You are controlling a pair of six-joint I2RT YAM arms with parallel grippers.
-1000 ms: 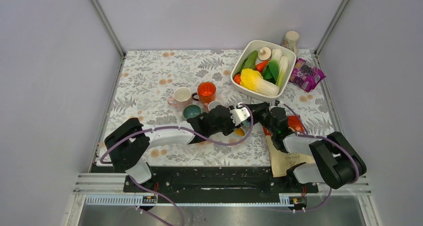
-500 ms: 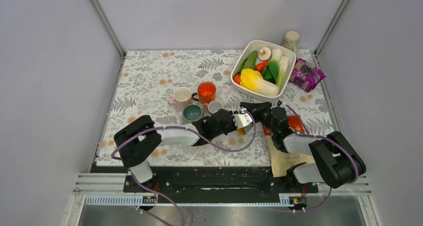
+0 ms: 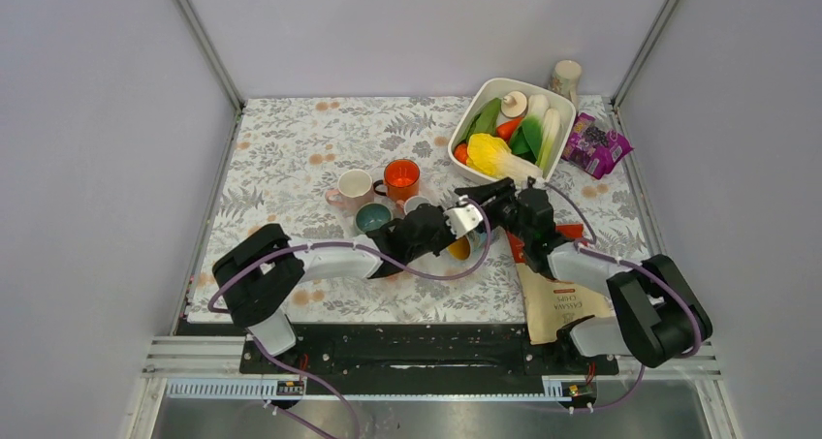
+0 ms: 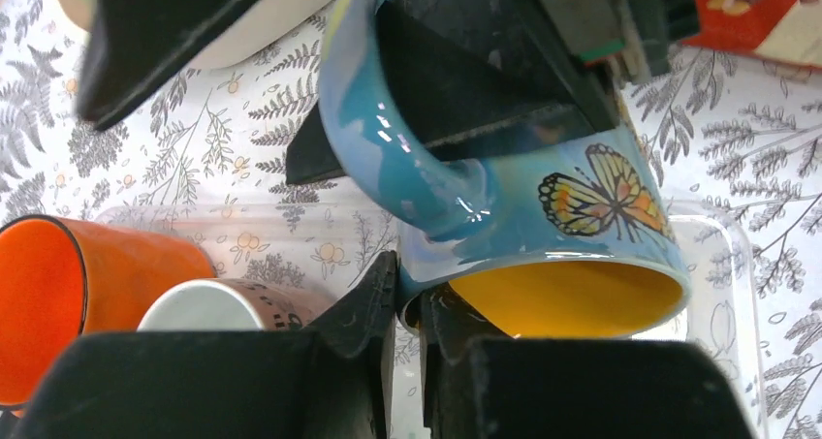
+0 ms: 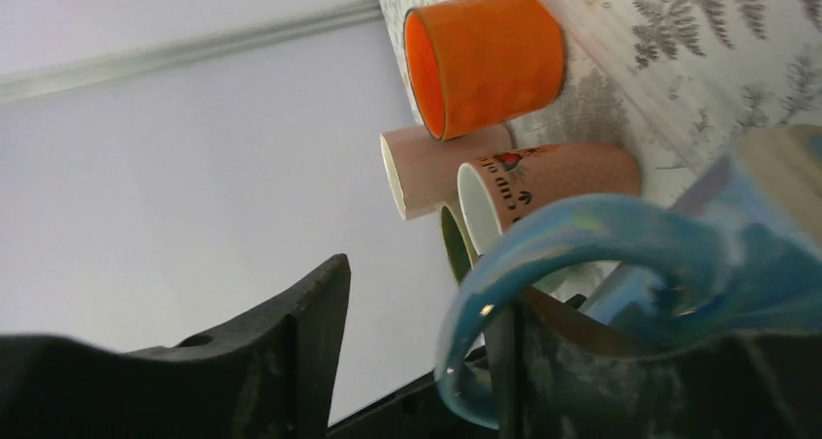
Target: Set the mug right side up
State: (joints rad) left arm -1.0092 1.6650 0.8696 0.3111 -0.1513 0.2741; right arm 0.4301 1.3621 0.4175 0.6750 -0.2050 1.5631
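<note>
Mug [image 4: 543, 226] long axis slants, mouth toward bench [image 3: 291, 148] near-left corner; left pincer [image 4: 407, 308] clenched on rim [image 4: 620, 265], right pincer [image 5: 422, 313] spread, finger through handle [image 4: 388, 158].

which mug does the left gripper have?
The blue butterfly mug with the yellow inside: the left gripper pinches its rim. The orange mug and the rest stand free.

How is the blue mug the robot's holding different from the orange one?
The blue mug carries a butterfly and a yellow inside; the orange mug is plain orange. The blue mug is tilted, its rim pinched by the left gripper; the orange mug stands upright on the table, untouched. Both have a handle.
</note>
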